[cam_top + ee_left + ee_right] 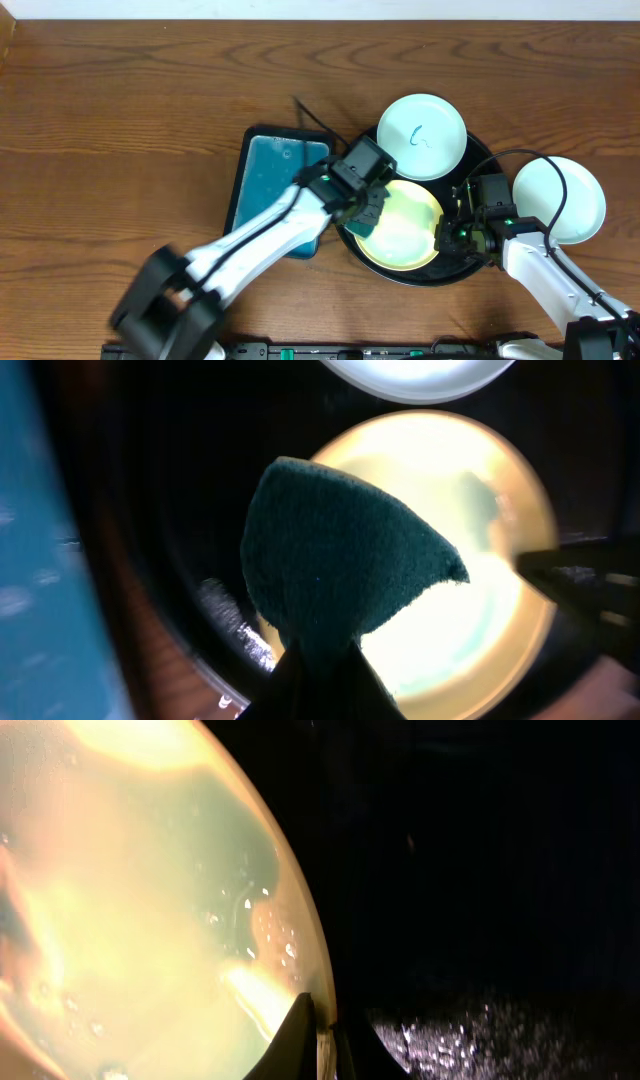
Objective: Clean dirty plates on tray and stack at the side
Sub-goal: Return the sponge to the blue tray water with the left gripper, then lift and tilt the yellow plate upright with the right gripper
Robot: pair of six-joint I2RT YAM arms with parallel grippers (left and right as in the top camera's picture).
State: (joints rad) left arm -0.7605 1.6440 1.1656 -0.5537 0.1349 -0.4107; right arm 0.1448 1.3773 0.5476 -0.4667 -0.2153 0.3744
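The yellow plate (pixel 405 225) lies on the black tray (pixel 478 158) at its front. A mint-white plate (pixel 421 136) with a dark squiggle lies at the tray's back. Another mint-white plate (pixel 560 198) rests on the wood tabletop to the right of the tray. My left gripper (pixel 362 222) is shut on a dark green sponge (pixel 340 565) over the yellow plate's (pixel 470 570) left part. My right gripper (pixel 447 236) is shut on the yellow plate's right rim (pixel 322 1020), with the plate (pixel 130 900) filling the left half of the right wrist view.
A rectangular teal tray (pixel 272 185) lies just left of the black tray, under my left arm. A black cable runs over the tray's right edge toward the right arm. Bare wood tabletop (pixel 120 120) spreads to the left and back.
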